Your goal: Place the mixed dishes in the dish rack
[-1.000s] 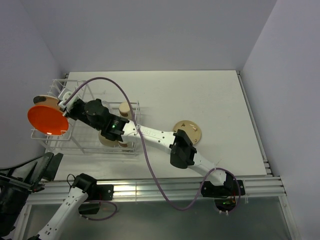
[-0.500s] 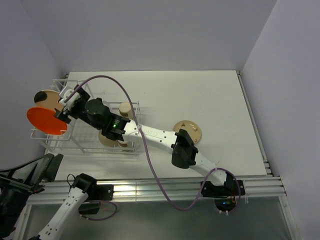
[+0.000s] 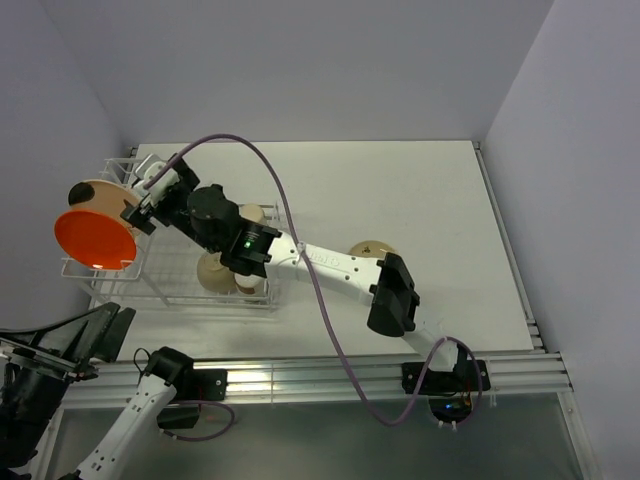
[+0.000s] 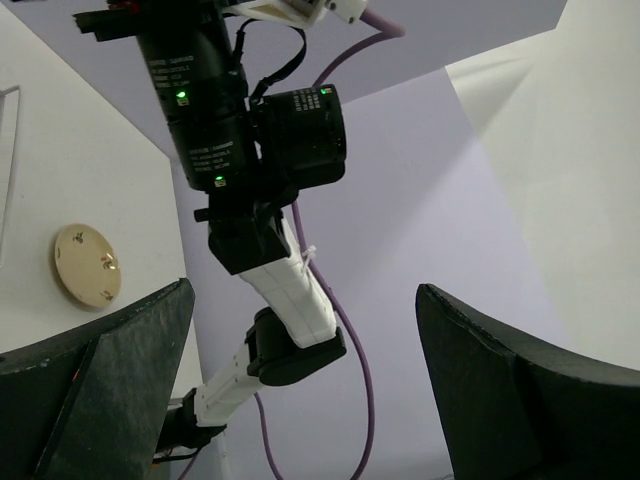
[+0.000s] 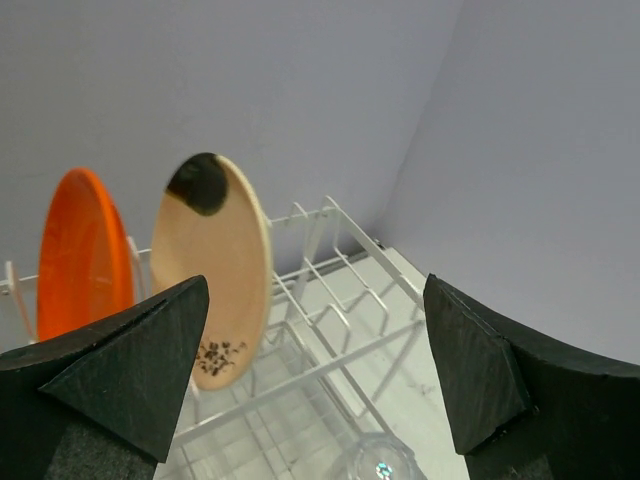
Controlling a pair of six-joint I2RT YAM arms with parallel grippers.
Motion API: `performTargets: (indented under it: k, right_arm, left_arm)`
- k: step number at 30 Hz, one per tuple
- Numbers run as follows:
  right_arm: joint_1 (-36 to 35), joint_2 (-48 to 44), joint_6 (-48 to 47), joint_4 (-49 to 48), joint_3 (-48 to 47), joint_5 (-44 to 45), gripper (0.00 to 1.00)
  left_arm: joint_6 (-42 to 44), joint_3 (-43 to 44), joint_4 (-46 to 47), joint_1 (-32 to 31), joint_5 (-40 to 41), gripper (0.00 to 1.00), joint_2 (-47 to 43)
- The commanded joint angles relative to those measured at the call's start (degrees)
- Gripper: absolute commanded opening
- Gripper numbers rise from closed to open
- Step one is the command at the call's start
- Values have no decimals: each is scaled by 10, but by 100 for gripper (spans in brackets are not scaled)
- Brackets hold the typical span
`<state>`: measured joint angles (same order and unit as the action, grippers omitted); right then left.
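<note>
The white dish rack (image 3: 170, 270) stands at the table's left edge. In its upright slots stand the orange plate (image 3: 95, 238) (image 5: 80, 255) and, beside it, the cream dish with brown marks (image 3: 95, 193) (image 5: 215, 270). My right gripper (image 3: 150, 195) (image 5: 315, 380) hovers just right of that dish, open and holding nothing. The rack's wires (image 5: 340, 300) and a clear glass (image 5: 375, 462) show below it. A tan cup (image 3: 250, 215) and a round tan piece (image 3: 215, 270) sit in the basket part. My left gripper (image 3: 65, 345) (image 4: 300, 400) is open at the near left, off the table.
A round tan dish (image 3: 372, 248) (image 4: 85, 265) lies on the table's middle, partly hidden by the right arm, which stretches diagonally across the table. Grey walls close in on the left, back and right. The purple cable (image 3: 260, 165) loops above the rack.
My right gripper opened and let go of the cream dish, which now stands in a slot beside the orange plate. The gripper drew back up and to the right. The left arm barely moved.
</note>
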<state>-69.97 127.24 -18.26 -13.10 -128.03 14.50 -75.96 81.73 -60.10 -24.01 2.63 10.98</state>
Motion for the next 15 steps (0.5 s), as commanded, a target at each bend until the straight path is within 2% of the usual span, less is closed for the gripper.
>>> performTargets:
  k: [1,4,5,7,8,9,11,12,15]
  right_arm:
    - [7,-63,2,-4,-2,70,95]
    - [17,-113,19,61,14,171,97]
    - [25,-131,37,114,28,194,98]
    - [68,-207,157,200,75,222,98]
    - [93,-232,218,251,91,214,98]
    - [154,-287,343,362,131,198,97]
    - [217,-348,471,467,201,139,96]
    - [268,-417,488,479,291,119,96]
    - [322,-541,529,504,442,73,96]
  left_arm:
    - [16,4,-5,4,-16,99,17]
    - [87,25,-22,5,-47,99,69]
    - [118,30,-31,5,-65,99,106]
    - [155,36,-39,7,-87,99,143]
    - [184,36,-45,9,-95,99,182]
    - [197,35,-45,9,-106,99,200]
    - [228,35,-27,10,-113,99,243]
    - [234,33,-18,10,-113,99,255]
    - [247,17,24,10,-109,99,286]
